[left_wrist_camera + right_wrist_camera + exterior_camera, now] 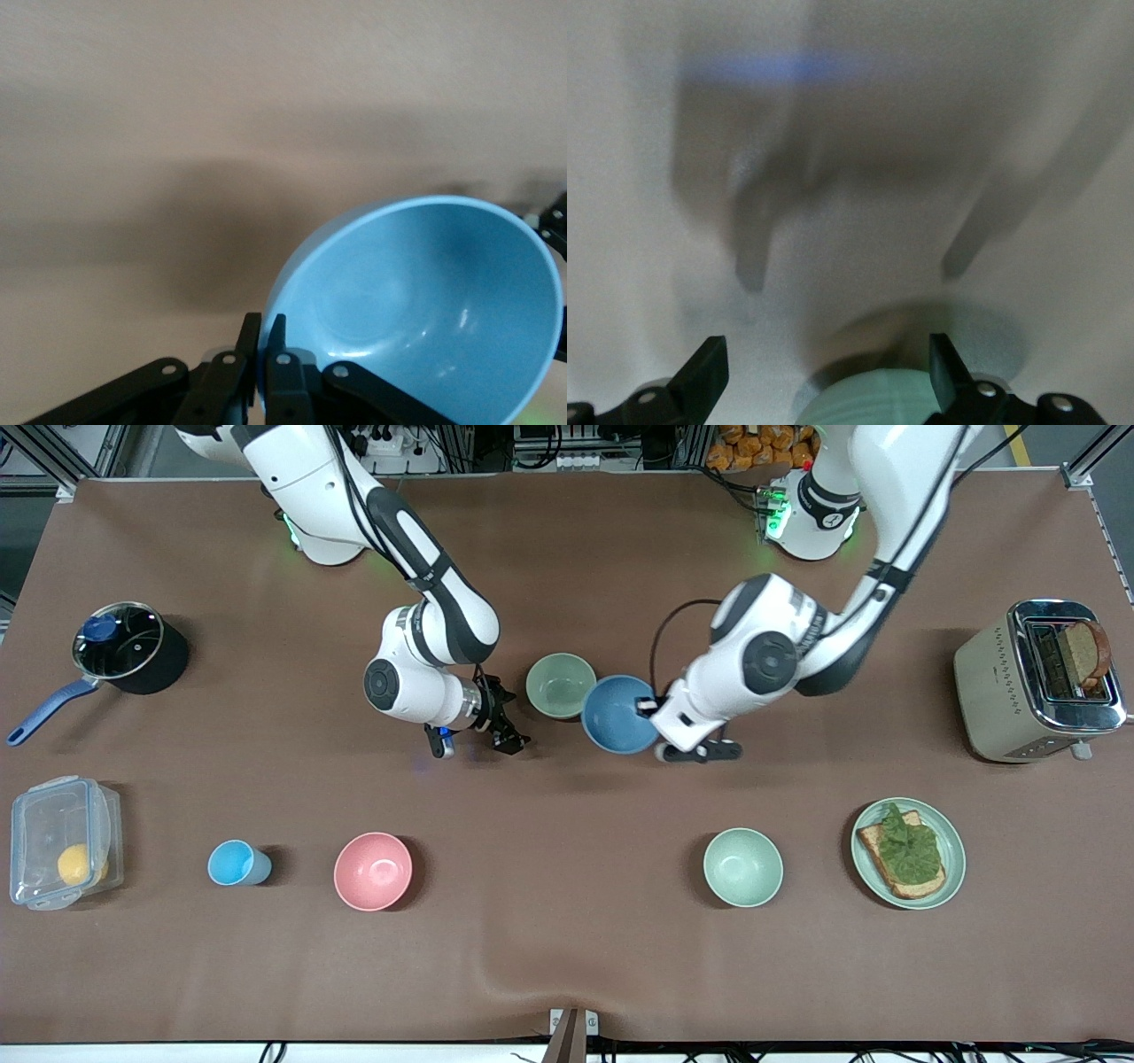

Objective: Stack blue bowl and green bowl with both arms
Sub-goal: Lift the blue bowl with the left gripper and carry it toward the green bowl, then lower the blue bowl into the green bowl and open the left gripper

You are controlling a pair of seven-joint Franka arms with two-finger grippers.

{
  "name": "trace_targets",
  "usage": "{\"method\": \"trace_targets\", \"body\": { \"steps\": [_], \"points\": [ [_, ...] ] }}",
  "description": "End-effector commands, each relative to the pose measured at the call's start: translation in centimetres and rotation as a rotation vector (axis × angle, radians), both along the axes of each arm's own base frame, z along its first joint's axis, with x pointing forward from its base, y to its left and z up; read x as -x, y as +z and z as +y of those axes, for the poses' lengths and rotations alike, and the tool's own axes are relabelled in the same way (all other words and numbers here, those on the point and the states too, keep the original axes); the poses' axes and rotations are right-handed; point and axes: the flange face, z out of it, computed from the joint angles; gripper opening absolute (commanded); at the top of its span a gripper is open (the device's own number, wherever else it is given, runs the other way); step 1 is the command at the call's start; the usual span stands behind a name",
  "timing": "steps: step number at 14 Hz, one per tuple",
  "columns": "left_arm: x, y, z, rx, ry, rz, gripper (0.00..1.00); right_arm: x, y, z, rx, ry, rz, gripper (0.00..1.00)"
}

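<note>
The blue bowl (618,716) (425,301) hangs tilted well above the table, its rim pinched by my left gripper (649,710) (264,335), which is shut on it. Its edge reaches beside the green bowl (560,684), which stands upright on the table near the middle. My right gripper (477,744) (826,361) is open with nothing between its fingers, low over the table beside the green bowl toward the right arm's end. The green bowl's side (877,400) shows close in the right wrist view.
Nearer the front camera stand a mint-green bowl (742,866), a pink bowl (373,871), a light-blue cup (234,863), a plate with toast (952,841) and a clear box (40,815). A pot (168,664) and a toaster (992,682) stand at the table's ends.
</note>
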Motion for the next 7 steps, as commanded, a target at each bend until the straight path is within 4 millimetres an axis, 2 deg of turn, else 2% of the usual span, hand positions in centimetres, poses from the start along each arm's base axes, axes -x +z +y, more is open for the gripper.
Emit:
{"method": "trace_targets", "body": {
  "steps": [1,4,7],
  "points": [
    [1.6,-1.1,-2.6,0.024,0.008,0.008,0.0,0.2,0.0,0.0,-0.009,-0.027,0.003,1.0],
    [3.5,-2.7,-4.8,0.012,-0.003,0.032,0.0,0.2,0.1,0.0,-0.011,-0.025,0.002,1.0],
    [4.4,-3.8,-5.7,0.006,-0.015,0.052,0.0,0.2,0.1,-0.1,-0.009,-0.023,0.003,1.0]
  ]
}}
